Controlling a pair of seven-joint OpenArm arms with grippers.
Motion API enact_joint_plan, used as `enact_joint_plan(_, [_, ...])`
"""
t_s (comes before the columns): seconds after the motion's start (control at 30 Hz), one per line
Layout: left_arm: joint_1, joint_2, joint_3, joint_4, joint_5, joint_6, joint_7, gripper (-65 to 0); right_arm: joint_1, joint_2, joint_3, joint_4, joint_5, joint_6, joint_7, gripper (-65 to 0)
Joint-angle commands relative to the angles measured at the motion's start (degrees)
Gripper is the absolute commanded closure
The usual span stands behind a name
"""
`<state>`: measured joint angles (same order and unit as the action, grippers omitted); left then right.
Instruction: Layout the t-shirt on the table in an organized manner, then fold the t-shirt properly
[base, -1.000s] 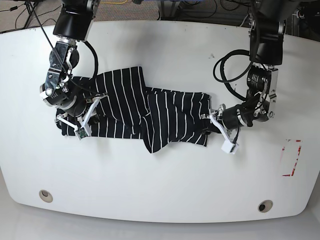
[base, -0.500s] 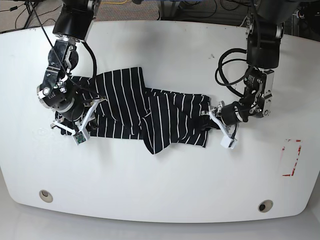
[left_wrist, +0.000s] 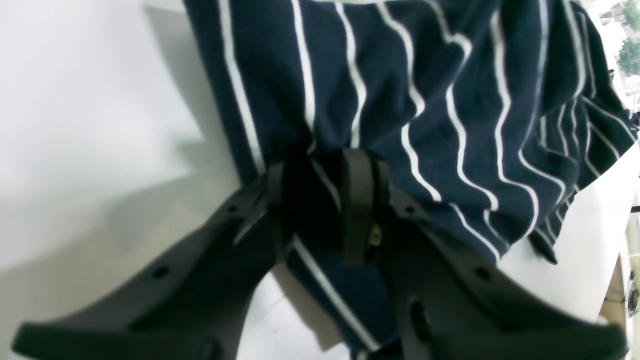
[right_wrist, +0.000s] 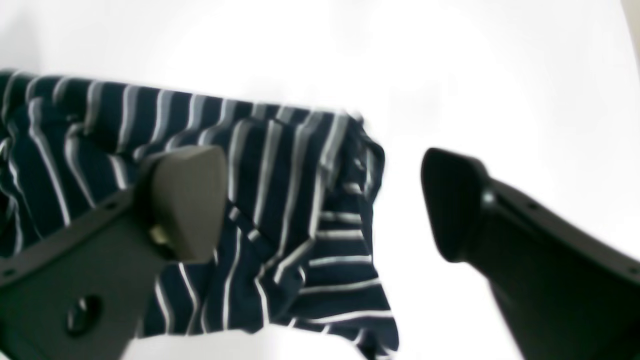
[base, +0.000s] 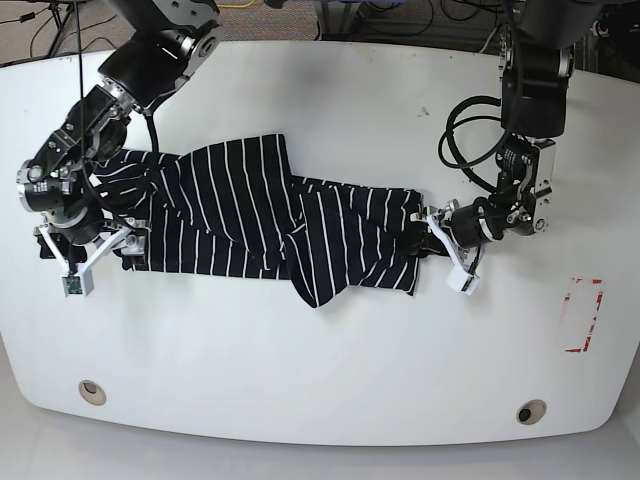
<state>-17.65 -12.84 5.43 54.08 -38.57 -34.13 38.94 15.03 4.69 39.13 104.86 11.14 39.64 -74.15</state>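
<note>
The base view looks straight down on the whole table (base: 320, 380). Each wrist view looks out close between its own pincer's jaws; all three share the t-shirt (base: 260, 215).

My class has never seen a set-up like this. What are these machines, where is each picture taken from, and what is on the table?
Two robot arms work over a white table. The base picture looks down from above; the other two come from cameras on each arm's wrist. A black striped t-shirt lies bunched up across the table. The left gripper, on the base picture's right, pinches the shirt's edge. The right gripper stands open, holding nothing, at the shirt's other end.
</note>
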Motion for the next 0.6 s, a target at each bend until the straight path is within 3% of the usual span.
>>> enact_joint_plan(0.0, [-0.33, -2.41, -0.11, -0.15, 4.24, 2.09, 2.78, -12.8, 2.34, 2.30, 3.46, -3.80, 7.81, 0.36, -1.59, -63.6])
enact_joint_plan(0.27, [-0.42, -4.35, -0.11, -0.15, 4.24, 2.09, 2.78, -12.8, 3.39, 9.07, 9.96, -20.16, 21.35, 0.36, -3.34, -63.4])
enact_joint_plan(0.57, [-0.24, -5.40, -0.11, 0.29, 3.97, 2.00, 3.04, -12.8, 3.13, 15.40, 10.84, -36.16, 22.67, 0.36, 2.28, -63.4])
